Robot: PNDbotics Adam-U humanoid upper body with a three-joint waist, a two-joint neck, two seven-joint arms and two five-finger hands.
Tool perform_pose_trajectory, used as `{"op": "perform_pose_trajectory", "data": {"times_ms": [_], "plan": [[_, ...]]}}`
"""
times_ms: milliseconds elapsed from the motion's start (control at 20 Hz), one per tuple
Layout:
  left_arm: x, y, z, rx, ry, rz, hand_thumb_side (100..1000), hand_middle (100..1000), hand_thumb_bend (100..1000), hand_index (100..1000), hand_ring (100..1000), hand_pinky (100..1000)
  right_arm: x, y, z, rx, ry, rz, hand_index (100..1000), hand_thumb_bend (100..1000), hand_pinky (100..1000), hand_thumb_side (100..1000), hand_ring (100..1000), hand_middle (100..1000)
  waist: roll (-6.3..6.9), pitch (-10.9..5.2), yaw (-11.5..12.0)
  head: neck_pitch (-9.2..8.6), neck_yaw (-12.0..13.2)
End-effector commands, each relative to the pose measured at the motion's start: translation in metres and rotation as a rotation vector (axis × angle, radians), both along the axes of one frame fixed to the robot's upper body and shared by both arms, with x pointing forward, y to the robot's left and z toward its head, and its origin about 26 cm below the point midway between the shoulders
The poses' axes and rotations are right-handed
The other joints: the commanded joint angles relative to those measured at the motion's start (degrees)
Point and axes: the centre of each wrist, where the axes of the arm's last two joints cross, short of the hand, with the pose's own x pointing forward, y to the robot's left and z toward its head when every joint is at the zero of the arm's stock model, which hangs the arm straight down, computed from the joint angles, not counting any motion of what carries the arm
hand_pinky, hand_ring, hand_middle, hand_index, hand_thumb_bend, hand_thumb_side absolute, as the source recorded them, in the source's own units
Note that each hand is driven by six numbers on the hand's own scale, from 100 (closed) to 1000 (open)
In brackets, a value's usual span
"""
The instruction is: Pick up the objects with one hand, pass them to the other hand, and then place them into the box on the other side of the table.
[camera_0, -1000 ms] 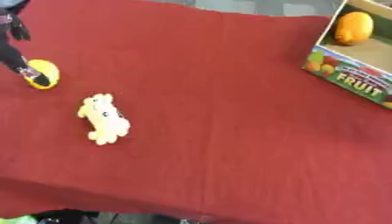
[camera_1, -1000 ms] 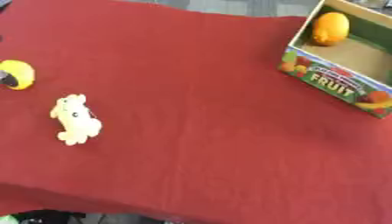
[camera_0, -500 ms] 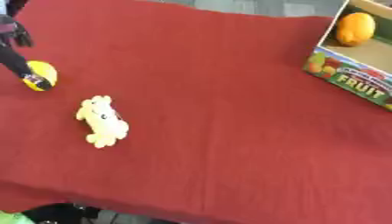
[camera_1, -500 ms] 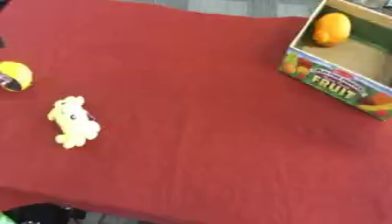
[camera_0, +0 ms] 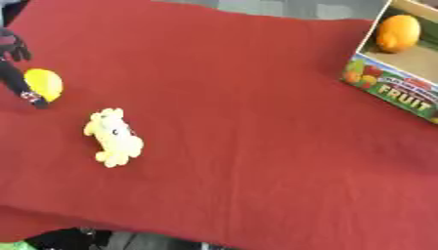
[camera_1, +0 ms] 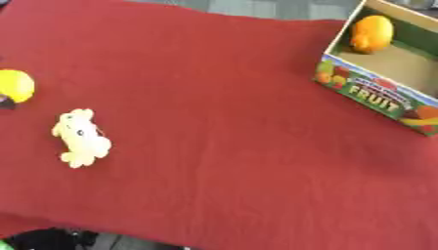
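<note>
soft even light, slight overall blur

Only the robot's left hand (camera_0: pixel 14 68) shows, at the far left edge of the left eye view. It is black throughout, built of slim, segmented fingers. One long finger ends in a small tip with a paler, reddish-white mark. The knuckle area above is bulkier, dark and faintly glossy.
</note>
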Motion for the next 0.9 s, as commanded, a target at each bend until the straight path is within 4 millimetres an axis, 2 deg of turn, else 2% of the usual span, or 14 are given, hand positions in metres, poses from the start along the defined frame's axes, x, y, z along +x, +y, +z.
{"op": "perform_pose_trajectory", "data": {"times_ms": [50, 100, 150, 550, 700, 800, 900], "plan": [[-0.001, 0.009, 0.011, -0.022, -0.010, 0.094, 195, 766, 784, 831, 795, 826, 0.000, -0.002, 0.010, -0.040, -0.015, -0.002, 977, 100, 965, 536, 1000, 809, -0.02, -0.63, -0.2, -0.81, 0.7], [0.000, 0.010, 0.010, -0.020, -0.011, 0.098, 195, 766, 784, 831, 795, 826, 0.000, -0.002, 0.009, -0.042, -0.014, -0.002, 977, 100, 965, 536, 1000, 809, -0.03, -0.59, -0.2, -0.83, 0.8], [0.000, 0.011, 0.008, -0.017, -0.013, 0.105, 169, 765, 743, 809, 794, 825, 0.001, -0.002, 0.008, -0.044, -0.012, -0.002, 977, 100, 965, 537, 1000, 808, -0.07, -0.50, -0.2, -0.89, 0.9], [0.005, 0.015, -0.006, -0.026, -0.008, 0.140, 149, 761, 592, 780, 788, 819, 0.002, -0.002, 0.004, -0.052, -0.007, 0.001, 977, 100, 965, 537, 1000, 803, -0.38, -0.08, -0.4, -1.14, 1.5], [0.005, 0.016, -0.008, -0.032, -0.027, 0.146, 168, 760, 573, 790, 785, 814, 0.003, -0.002, 0.003, -0.057, -0.003, 0.001, 977, 100, 965, 537, 1000, 801, -0.44, 0.06, -0.4, -1.23, 1.5], [0.006, 0.015, -0.010, -0.039, -0.042, 0.147, 229, 760, 589, 799, 784, 811, 0.003, -0.002, 0.002, -0.060, 0.000, 0.001, 976, 100, 965, 537, 1000, 799, -0.47, 0.16, -0.5, -1.24, 1.5], [0.006, 0.015, -0.011, -0.046, -0.051, 0.148, 230, 758, 591, 796, 783, 809, 0.003, -0.002, 0.001, -0.064, 0.002, 0.002, 976, 100, 967, 537, 1000, 797, -0.50, 0.26, -0.5, -1.32, 1.6]]}}
